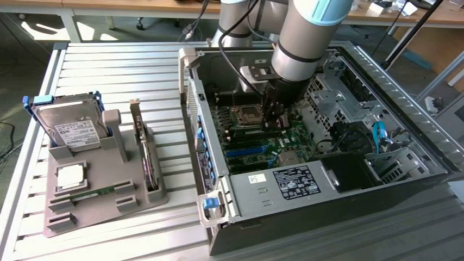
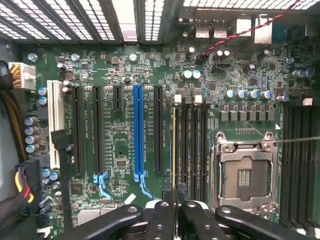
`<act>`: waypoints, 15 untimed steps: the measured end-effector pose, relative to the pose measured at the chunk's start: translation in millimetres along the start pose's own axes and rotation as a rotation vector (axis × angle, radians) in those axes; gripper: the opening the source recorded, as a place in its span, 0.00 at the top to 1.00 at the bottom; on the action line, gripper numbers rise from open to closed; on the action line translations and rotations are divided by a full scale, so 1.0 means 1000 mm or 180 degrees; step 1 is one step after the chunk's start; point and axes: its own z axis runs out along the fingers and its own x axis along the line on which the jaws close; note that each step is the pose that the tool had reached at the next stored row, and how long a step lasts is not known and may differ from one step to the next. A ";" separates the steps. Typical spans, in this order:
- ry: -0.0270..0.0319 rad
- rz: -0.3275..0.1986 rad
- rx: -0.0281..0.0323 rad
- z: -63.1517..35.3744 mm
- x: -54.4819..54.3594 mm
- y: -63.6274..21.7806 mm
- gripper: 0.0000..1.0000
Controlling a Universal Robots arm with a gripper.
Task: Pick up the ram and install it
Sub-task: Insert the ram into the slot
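While clenched on the ram (image 2: 173, 150), hovers low over the motherboard (image 2: 120, 145) inside the open computer case (image 1: 406, 106). Holds that thin green stick edge-on, straight out from the hand (image 2: 174, 200), with its long axis parallel to the black memory slots (image 2: 192, 150), apparently directly over the outermost one, beside the processor socket (image 2: 244, 175).

Inside case (image 1: 326, 228), ram (image 2: 173, 145) in claw (image 2: 174, 202) over motherboard slots (image 2: 192, 150)
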 end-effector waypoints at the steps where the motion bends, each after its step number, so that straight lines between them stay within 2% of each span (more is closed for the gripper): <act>1: -0.0001 0.0000 0.0000 0.0010 -0.001 0.0000 0.88; 5: -0.0007 0.0000 0.0000 0.0048 -0.007 0.0002 0.88; 15: -0.0007 0.0000 0.0000 0.0079 -0.006 0.0024 0.88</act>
